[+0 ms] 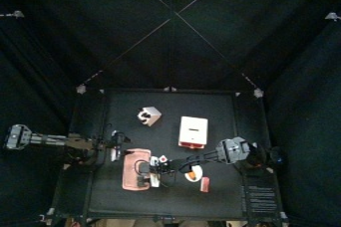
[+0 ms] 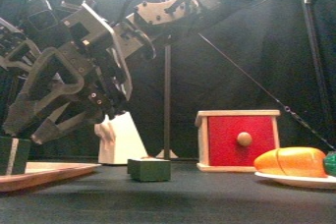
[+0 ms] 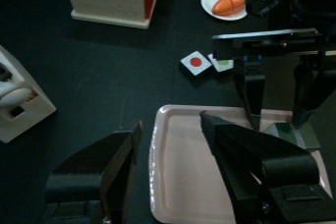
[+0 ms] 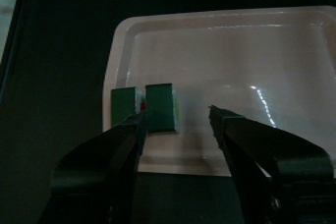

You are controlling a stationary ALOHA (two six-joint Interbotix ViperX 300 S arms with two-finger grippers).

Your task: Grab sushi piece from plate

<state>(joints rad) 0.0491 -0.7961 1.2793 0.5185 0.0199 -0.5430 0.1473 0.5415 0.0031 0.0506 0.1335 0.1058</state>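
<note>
A pale pink plate (image 4: 250,41) holds two dark green sushi pieces, side by side, near one edge. My right gripper (image 4: 175,120) hangs open just above the plate. One of its jaws is right at the pieces, and the gap between the jaws is mostly over bare plate. The front view shows one of the pieces on the plate (image 2: 59,172) at far left. My left gripper (image 3: 178,147) is open and holds nothing, well above the plate's other end (image 3: 184,184). The right gripper (image 3: 276,76) shows across from it.
A white and red sushi piece (image 3: 195,62) lies on the table beside a green one (image 2: 148,169). An orange piece sits on a small white dish (image 3: 226,4). A red-fronted box (image 2: 239,140) and a white block (image 2: 121,140) stand further back.
</note>
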